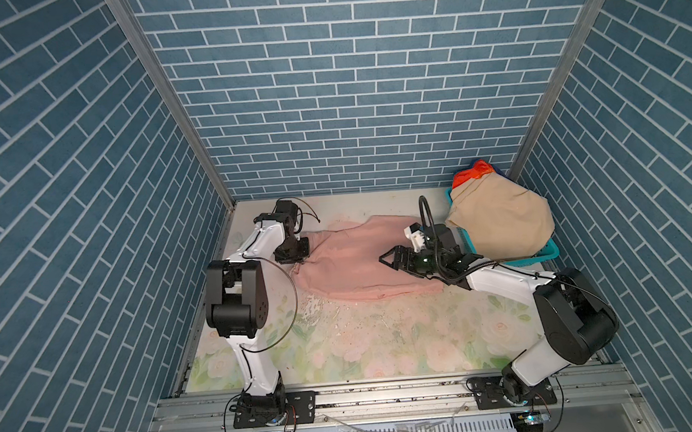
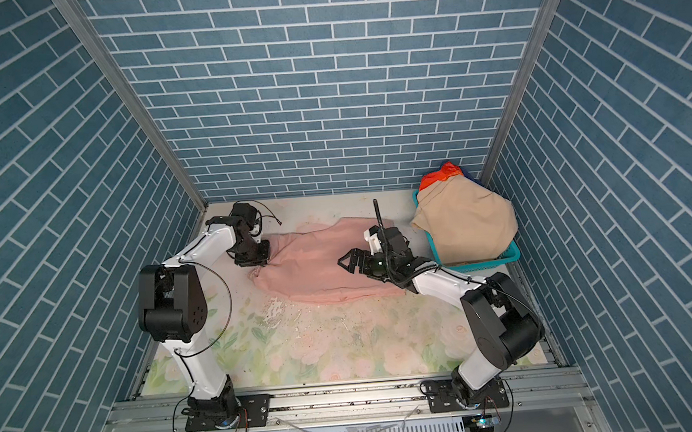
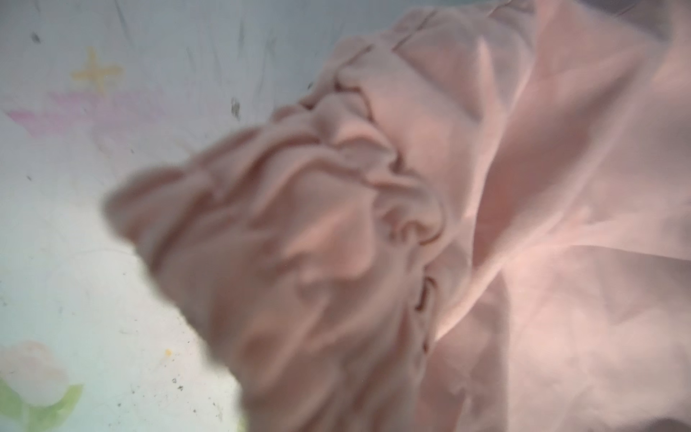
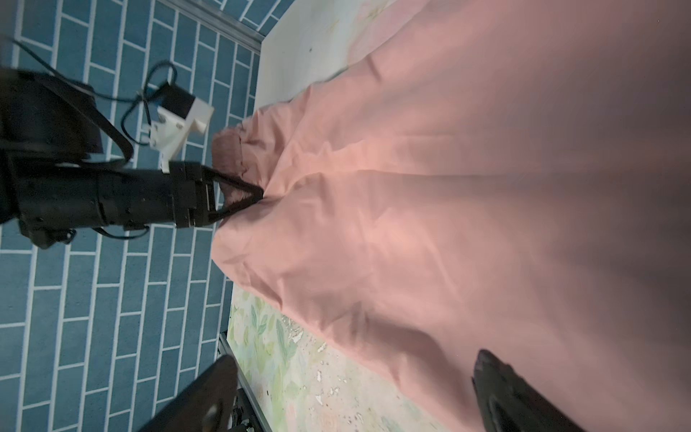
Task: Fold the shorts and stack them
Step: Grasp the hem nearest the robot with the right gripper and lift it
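Observation:
The pale pink shorts (image 1: pixel 360 262) (image 2: pixel 318 265) lie spread across the back of the table. My left gripper (image 1: pixel 299 263) (image 4: pixel 258 195) is shut on their bunched left end, and the gathered pink cloth (image 3: pixel 374 224) fills the left wrist view, hiding the jaws there. My right gripper (image 1: pixel 385 260) (image 4: pixel 355 389) hovers open over the right half of the pink shorts, its fingers (image 4: pixel 501 389) wide apart with nothing between them. The beige shorts (image 1: pixel 503 218) (image 2: pixel 469 221) are heaped on the basket. An orange and blue bit of the striped shorts (image 1: pixel 474 172) pokes out behind them.
The teal basket (image 1: pixel 547 253) (image 2: pixel 509 255) stands in the back right corner, close behind the right arm. Blue brick walls close in the table on three sides. The floral table top (image 1: pixel 386 339) in front of the pink shorts is worn and speckled.

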You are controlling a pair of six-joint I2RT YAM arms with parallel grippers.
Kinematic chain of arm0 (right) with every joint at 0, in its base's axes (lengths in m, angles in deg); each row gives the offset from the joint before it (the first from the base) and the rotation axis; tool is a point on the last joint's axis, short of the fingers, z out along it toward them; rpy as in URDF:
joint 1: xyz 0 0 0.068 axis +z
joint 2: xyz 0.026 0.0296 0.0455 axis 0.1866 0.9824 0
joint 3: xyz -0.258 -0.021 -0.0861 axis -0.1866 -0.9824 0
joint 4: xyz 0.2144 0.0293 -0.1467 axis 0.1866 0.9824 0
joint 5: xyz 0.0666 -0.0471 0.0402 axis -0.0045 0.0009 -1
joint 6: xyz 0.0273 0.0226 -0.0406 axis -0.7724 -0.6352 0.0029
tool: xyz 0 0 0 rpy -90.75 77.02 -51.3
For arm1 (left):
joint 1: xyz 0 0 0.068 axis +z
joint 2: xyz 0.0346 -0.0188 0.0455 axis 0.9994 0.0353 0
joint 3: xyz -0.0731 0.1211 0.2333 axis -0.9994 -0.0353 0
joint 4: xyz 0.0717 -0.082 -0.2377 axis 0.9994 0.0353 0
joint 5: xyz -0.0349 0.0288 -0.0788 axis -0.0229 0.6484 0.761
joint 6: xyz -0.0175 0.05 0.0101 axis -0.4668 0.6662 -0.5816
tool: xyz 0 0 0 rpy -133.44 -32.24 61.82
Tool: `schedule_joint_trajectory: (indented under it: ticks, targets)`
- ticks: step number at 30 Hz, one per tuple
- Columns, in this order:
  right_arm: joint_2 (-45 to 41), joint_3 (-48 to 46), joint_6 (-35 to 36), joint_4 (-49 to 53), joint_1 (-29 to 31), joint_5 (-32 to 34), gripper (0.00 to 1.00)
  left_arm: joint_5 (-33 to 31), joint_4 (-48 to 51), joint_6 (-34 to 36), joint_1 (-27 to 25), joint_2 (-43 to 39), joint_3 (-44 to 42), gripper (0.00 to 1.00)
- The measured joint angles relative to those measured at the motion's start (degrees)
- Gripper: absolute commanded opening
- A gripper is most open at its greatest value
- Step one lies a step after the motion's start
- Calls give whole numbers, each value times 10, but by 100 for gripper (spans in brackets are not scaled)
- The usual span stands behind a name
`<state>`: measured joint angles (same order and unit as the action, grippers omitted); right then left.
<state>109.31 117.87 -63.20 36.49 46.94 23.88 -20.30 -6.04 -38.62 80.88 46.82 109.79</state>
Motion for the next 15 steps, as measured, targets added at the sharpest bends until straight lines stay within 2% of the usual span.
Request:
schedule_joint_trajectory:
  ticks: [7, 15]
  targets:
    - [73, 12, -53, -54, 97, 85, 99, 1, 16, -3, -23, -7, 43, 0]
    - [163, 69, -61, -52, 158, 107, 98, 4, 25, -5, -27, -6, 43, 0]
